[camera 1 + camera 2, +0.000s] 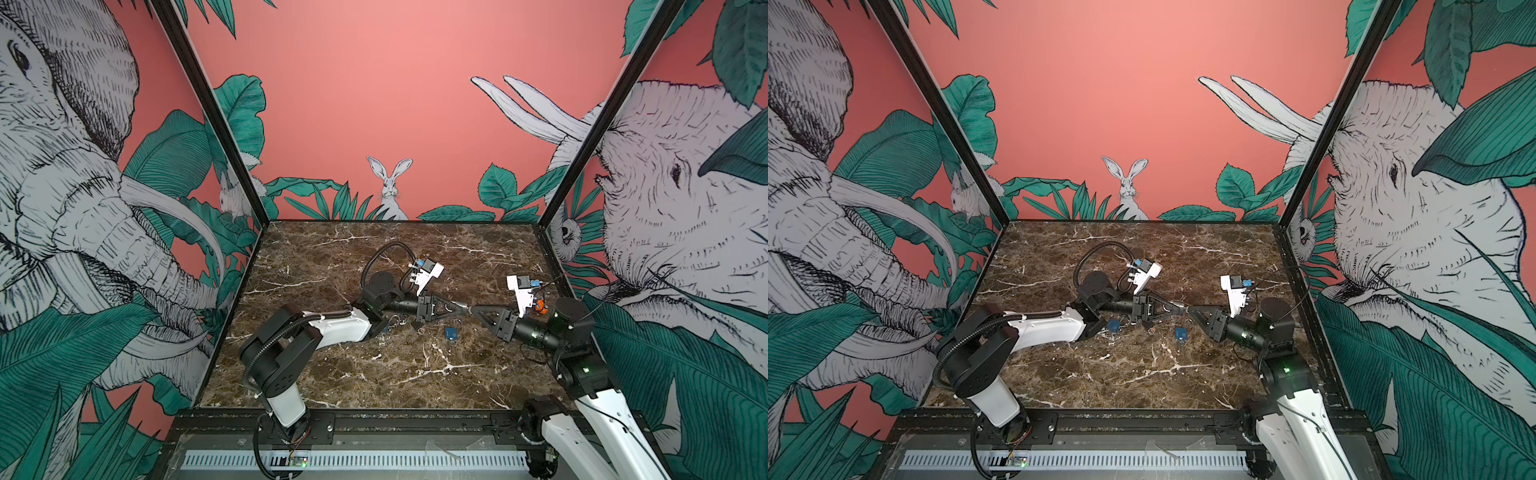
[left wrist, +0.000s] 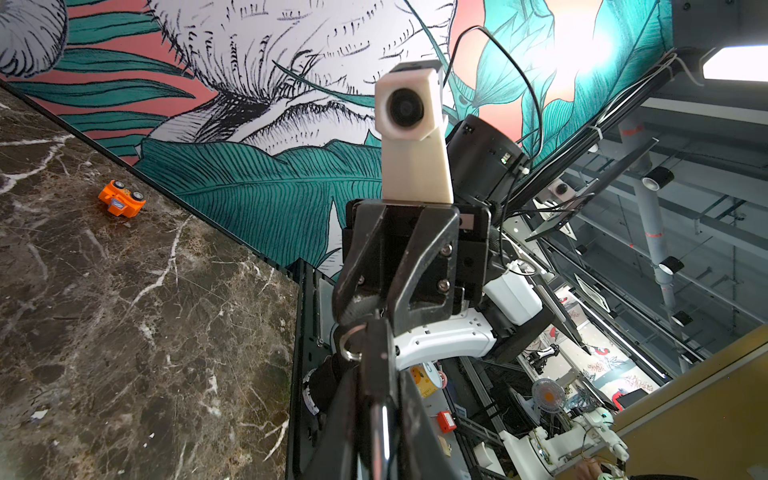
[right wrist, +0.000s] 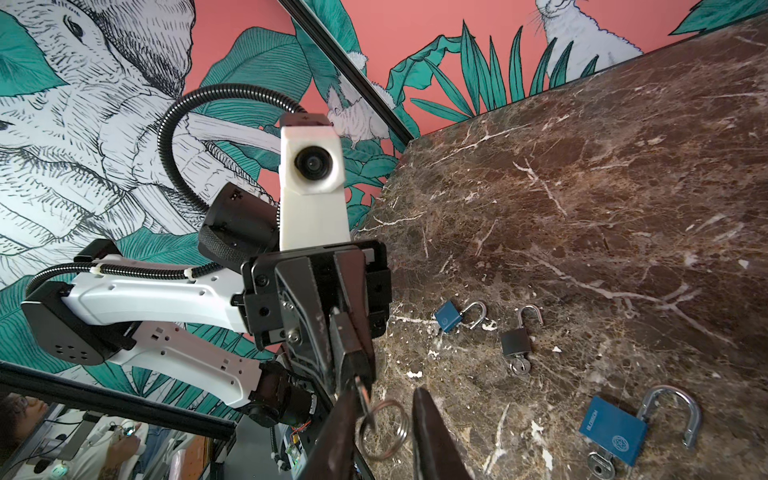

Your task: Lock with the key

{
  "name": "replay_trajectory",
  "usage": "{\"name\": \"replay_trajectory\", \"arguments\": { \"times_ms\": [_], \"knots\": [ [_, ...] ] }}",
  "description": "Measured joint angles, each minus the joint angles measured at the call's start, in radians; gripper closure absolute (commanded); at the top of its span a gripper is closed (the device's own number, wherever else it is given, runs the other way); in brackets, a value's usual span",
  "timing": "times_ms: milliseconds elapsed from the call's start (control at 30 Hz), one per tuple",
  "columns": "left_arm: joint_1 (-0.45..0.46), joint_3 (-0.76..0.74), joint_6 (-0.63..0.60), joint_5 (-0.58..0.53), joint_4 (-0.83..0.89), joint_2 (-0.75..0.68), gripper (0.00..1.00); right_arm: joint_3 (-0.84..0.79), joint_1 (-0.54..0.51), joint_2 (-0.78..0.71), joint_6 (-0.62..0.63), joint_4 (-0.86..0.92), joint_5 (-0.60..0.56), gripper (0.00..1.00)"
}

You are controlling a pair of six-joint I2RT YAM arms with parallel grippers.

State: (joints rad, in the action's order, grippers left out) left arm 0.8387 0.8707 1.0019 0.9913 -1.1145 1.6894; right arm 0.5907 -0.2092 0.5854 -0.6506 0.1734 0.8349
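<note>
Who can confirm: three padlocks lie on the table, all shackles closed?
Wrong on the shackles. Three padlocks lie on the table, all shackles open: keyed blue padlock, black padlock, other blue padlock. The right wrist view shows it.

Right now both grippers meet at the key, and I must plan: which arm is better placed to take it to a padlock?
Left, probably: the left gripper pinches the key, its ring dangling; the right gripper stands open around that ring, gripping nothing.
</note>
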Motion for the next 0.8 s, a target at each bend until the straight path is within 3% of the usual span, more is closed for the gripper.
{"name": "replay_trajectory", "arguments": {
  "times_ms": [800],
  "knots": [
    [-0.001,0.025,0.045,0.016,-0.039,0.031,1.0,-0.011,0.0,0.033,-0.047,-0.092,0.064,0.86]
  ]
}}
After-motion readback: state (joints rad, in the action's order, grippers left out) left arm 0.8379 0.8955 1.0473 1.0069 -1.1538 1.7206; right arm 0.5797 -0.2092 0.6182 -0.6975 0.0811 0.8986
